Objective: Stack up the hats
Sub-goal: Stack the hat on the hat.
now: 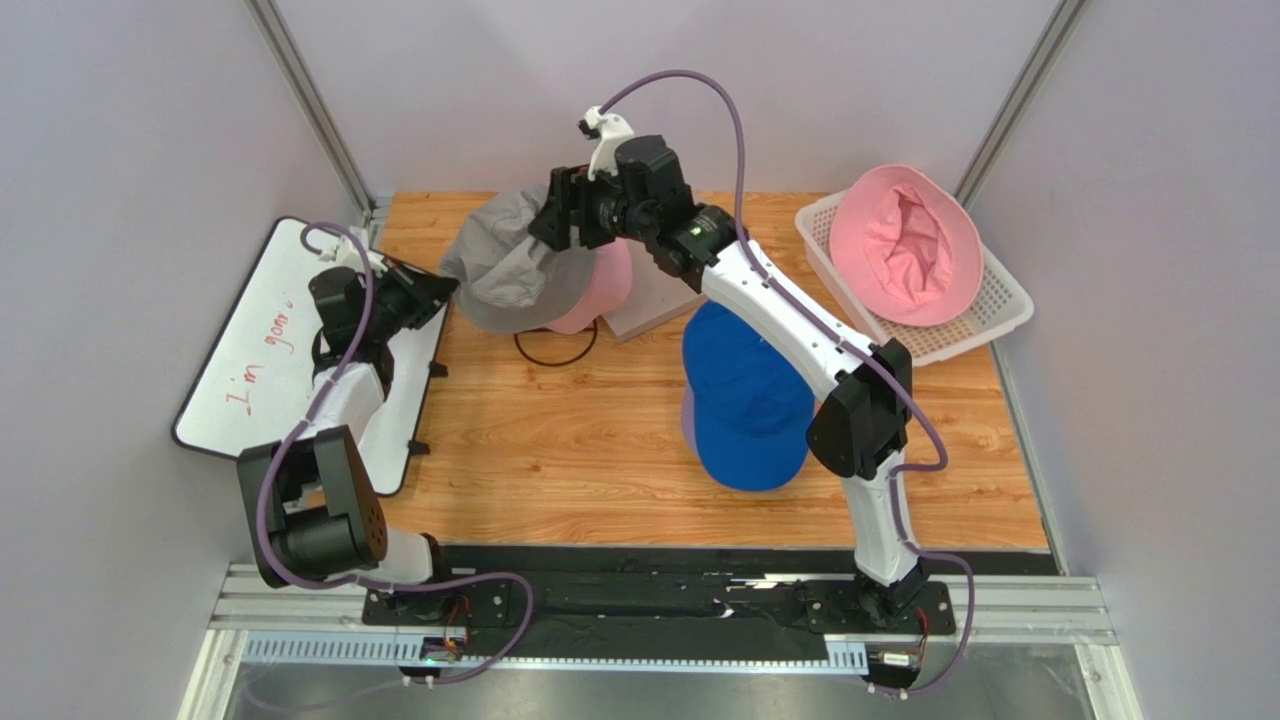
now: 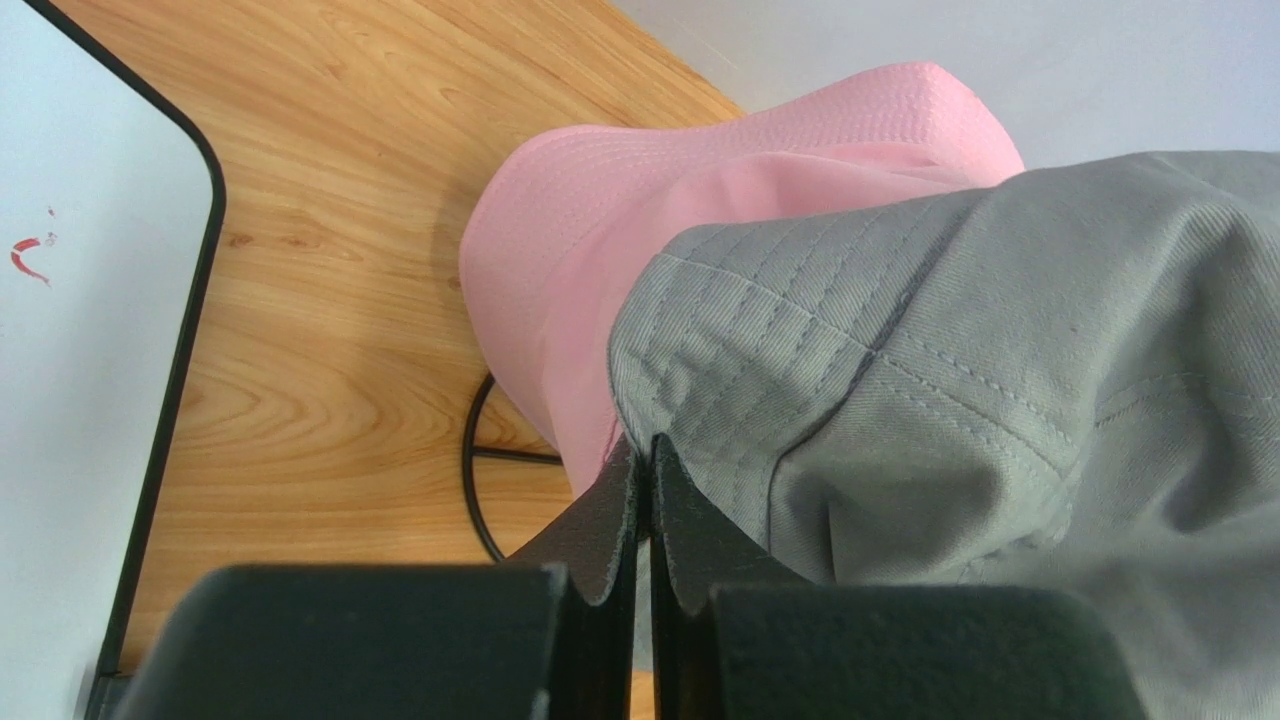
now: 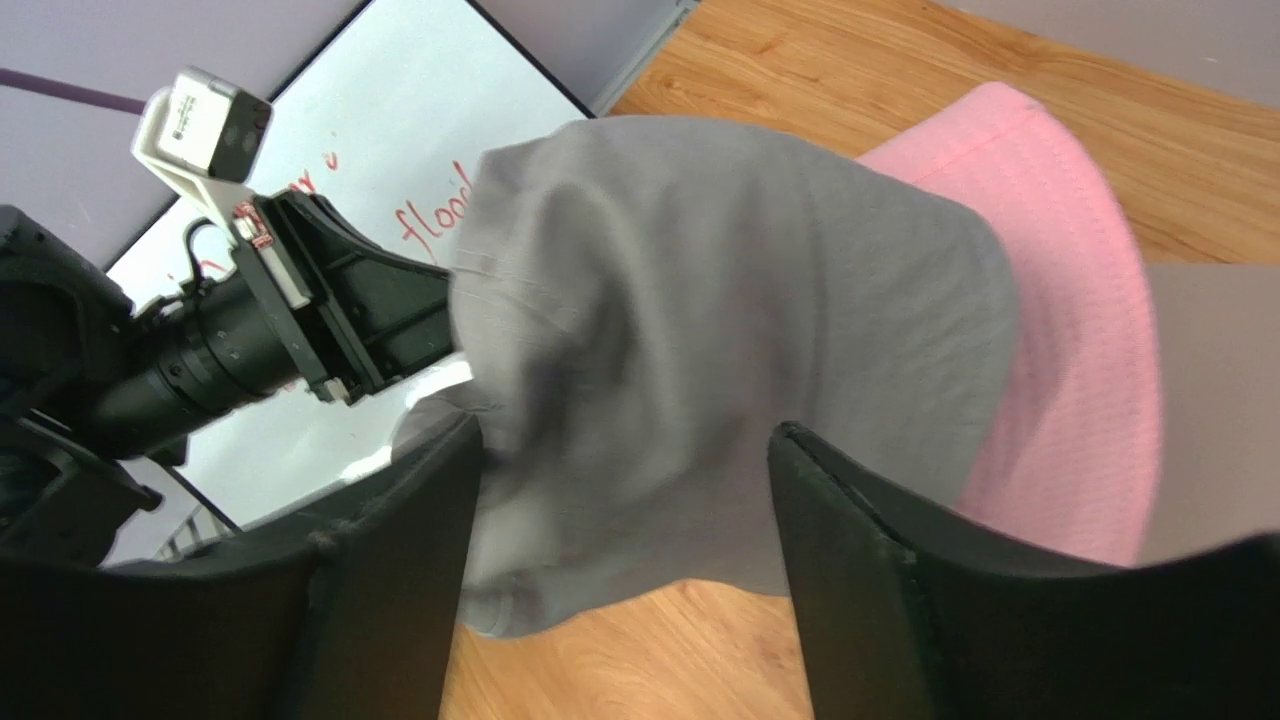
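The limp, light grey fabric bucket hat handles best by its stitched brim, where the left gripper jaws pinch it; the right gripper jaws stand open.

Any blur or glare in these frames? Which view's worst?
Right wrist is worst: the grey hat is smeared and its stitching lost, and the right gripper's fingers are dark. Left wrist: hat stitching crisp, left gripper's fingers near-black. Top external: even light, sharp, no glare seen.

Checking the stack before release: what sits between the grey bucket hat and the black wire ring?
A pink hat, under the grey bucket hat and above the black wire ring; clearest in the left wrist view.
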{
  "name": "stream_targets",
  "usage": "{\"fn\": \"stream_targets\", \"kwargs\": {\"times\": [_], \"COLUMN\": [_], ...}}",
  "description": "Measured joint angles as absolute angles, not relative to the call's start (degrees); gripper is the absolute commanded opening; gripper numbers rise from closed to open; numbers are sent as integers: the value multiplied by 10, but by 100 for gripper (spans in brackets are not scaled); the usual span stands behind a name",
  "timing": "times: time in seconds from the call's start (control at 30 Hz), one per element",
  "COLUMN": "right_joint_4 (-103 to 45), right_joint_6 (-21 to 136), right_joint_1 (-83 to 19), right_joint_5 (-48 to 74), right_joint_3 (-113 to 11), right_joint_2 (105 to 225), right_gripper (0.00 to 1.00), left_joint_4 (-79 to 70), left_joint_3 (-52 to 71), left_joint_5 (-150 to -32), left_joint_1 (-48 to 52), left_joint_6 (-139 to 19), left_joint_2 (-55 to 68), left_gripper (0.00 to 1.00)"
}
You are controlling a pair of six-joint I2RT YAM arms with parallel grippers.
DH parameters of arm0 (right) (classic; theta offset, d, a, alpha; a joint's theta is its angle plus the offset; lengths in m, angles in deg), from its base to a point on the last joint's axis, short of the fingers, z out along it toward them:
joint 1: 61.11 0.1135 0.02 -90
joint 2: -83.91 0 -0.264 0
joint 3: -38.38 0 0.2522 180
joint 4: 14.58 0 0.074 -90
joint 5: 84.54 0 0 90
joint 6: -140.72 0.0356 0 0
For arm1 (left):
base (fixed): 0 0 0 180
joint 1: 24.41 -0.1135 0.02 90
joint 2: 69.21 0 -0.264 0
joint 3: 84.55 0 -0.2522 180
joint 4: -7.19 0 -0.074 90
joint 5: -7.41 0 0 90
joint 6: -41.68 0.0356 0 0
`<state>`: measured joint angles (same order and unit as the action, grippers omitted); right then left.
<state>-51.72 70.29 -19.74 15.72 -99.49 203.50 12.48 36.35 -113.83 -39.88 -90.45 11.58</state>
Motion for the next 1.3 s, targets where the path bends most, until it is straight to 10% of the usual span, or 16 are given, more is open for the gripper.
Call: {"fn": "stream_targets", "kwargs": {"times": [1.07, 1.3], "right_joint_4": [-387, -346], "right_joint_6": [775, 797], "right_joint_1": [-317, -317], "right_joint_5": [401, 427], "right_joint_3": [-972, -987], "right_joint_2": [2119, 2141], "right_gripper": [74, 35], "left_joint_4": [120, 119], "left_joint_3": [361, 361], "left_joint_5": [-1141, -1143], "left_joint_1": [-399, -399], "left_joint_6": [-901, -899], "left_joint_2": [116, 116], "left_gripper": [0, 0]}}
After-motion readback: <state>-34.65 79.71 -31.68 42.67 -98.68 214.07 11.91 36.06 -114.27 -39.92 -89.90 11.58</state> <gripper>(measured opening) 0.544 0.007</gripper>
